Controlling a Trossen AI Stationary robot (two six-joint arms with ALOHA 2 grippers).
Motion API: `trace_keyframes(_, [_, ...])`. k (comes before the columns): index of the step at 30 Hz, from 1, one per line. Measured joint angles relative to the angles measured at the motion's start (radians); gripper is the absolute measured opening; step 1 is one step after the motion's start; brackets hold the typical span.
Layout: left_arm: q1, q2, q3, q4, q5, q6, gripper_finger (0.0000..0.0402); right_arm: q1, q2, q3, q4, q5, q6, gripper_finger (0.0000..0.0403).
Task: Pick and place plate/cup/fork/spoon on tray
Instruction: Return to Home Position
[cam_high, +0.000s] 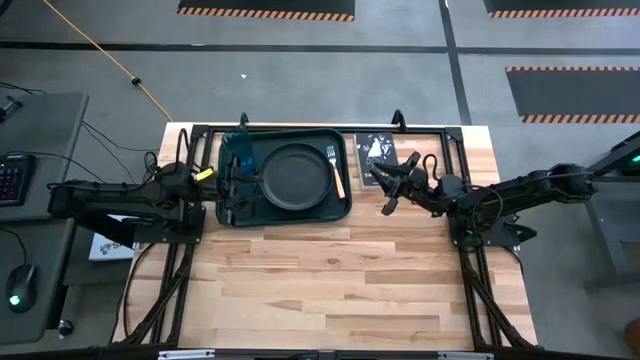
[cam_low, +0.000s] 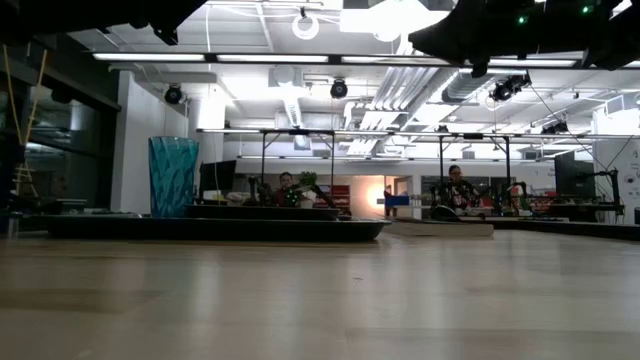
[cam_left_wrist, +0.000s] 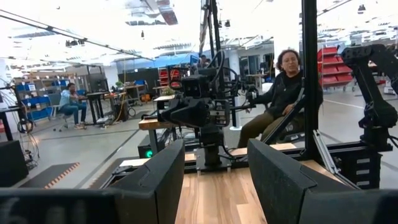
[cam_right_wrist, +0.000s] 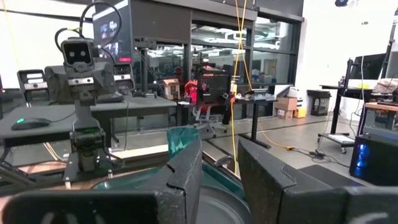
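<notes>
The dark green tray lies at the table's far side, left of the middle. On it rests the round dark plate. The teal cup stands upright in the tray's far left corner and also shows in the low view. A fork with light tines lies on the tray just right of the plate. The spoon is out of view. My left gripper hovers open above the tray's left edge. My right gripper hangs open just right of the tray, with nothing between its fingers.
A small black book with white print lies on the table right of the tray, under my right arm. The near half of the wooden table is bare boards. People sit in the room beyond the table.
</notes>
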Motion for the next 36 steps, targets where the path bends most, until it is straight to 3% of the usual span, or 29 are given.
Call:
trace_keyframes(17, [0.000,0.000,0.000,0.000,0.000,0.000,0.0165,0.000,-0.002,0.000,-0.056,-0.037,0.034,0.0097])
trace_keyframes(23, [0.000,-0.014,-0.001,-0.042,0.000,-0.024,0.0165,0.000,-0.060,0.000,-0.146,-0.039,0.049,0.0097])
trace_keyframes(32, [0.000,-0.196,-0.006,-0.331,-0.023,-0.057,0.0165,0.000,-0.238,0.000,-0.376,-0.087,0.133,0.0097])
trace_keyframes(36, [0.000,-0.292,-0.095,-0.318,-0.025,-0.126,0.0165,0.000,-0.288,0.000,-0.412,-0.087,0.135,0.0097])
